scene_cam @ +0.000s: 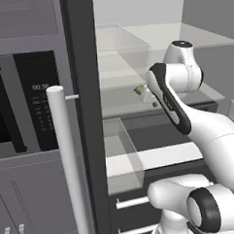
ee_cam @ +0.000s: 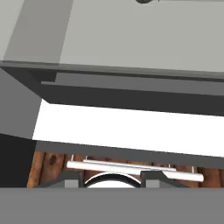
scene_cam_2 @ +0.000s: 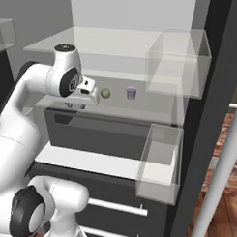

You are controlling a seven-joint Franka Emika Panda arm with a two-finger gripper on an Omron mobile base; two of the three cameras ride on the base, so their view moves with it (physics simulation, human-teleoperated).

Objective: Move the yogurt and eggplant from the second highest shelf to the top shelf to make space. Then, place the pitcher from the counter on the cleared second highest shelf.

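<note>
Open refrigerator interior: pale grey back wall; clear door bins (scene_cam_2: 178, 62); dark drawers with white bar handles (scene_cam_2: 115, 207); microwave (scene_cam: 26, 102) set in grey cabinetry on the left; reddish wood floor (scene_cam_2: 220, 158) at right; even, diffuse lighting.

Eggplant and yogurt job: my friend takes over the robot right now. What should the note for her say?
Gripper: open, holding nothing, hanging at the front edge of the second highest shelf, beside the eggplant.
Things: the eggplant and yogurt both sit on the second highest shelf, apart from each other.
Done: nothing moved up yet.
Left: lift both to the top shelf, then bring the pitcher from the counter.
</note>
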